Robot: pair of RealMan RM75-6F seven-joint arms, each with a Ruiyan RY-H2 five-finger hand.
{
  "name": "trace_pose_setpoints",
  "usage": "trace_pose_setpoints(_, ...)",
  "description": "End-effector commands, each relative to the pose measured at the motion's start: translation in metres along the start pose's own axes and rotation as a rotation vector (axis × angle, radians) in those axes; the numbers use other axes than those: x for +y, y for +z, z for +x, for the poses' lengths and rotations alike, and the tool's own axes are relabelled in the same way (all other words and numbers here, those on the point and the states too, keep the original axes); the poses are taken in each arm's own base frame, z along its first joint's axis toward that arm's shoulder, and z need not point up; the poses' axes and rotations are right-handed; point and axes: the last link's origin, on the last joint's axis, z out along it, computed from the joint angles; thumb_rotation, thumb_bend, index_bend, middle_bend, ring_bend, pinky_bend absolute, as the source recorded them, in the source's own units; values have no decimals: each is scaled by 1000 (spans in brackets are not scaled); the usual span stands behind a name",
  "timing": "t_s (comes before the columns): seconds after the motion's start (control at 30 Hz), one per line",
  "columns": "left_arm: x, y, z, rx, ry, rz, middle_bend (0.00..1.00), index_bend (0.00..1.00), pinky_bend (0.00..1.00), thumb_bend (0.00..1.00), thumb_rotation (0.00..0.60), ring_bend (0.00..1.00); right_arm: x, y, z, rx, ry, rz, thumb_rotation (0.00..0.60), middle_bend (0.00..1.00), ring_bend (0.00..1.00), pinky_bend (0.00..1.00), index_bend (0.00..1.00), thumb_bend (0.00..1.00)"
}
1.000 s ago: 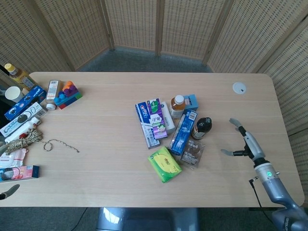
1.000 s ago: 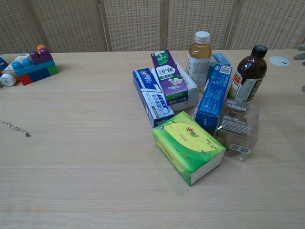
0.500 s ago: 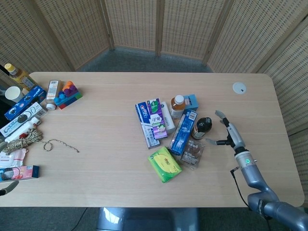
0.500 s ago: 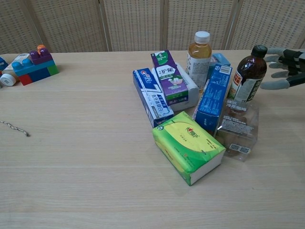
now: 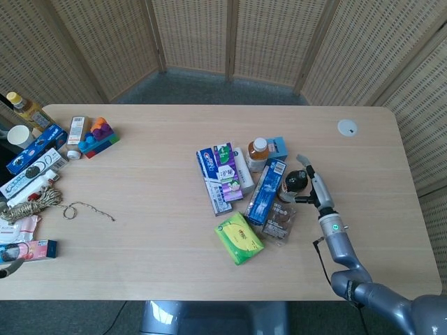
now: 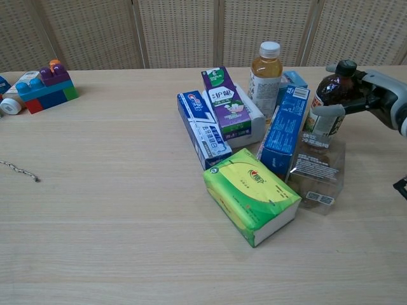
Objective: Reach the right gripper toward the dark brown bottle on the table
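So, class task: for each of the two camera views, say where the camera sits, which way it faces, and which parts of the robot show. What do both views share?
Head view: high above the near edge, looking steeply down on the whole table; the right arm and right hand show.
Chest view: low at the near edge, looking across toward the wicker screens; only the right hand shows.
Shared: the right hand around the dark brown bottle, and the green packet.
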Motion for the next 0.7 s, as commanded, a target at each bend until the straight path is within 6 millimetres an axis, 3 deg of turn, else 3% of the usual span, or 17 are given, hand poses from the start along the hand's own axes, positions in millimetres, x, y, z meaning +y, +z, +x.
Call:
trace_pose_setpoints(0.03,-1,3,-1,0,2,8,0,85,0,129,600,0,-1,3,-5,35,27,16,600,0,0,0,0,0)
trace_pose_setpoints(0.17,-2,6,-4,-12,9,20,0,86,0,129,600,0,-4,9,-9,77,60,37,600,12,0,0,0,0)
trace_pose_setpoints(0.2,-2,7,-5,-15,11,23,0,86,0,129,600,0,-4,10,-9,97,72,40,600,70,3,23,0,0)
trace_pose_setpoints(0.27,-2,8,-5,-17,13,24,0,86,0,130,600,0,-3,12,-10,111,90,42,600,271,79,200,52,0)
trace_pose_setpoints(0.33,-1,8,-6,-15,14,26,0,86,0,130,600,0,0,11,-11,120,103,45,600,524,289,518,243,0)
trace_pose_setpoints(0.43,-2,8,-6,-14,17,30,0,86,0,129,600,0,7,10,-13,129,115,35,600,717,477,745,424,0)
trace_pose_setpoints(0.7,-1,8,-7,-15,16,26,0,87,0,128,600,0,10,10,-12,137,118,56,600,835,581,850,558,0)
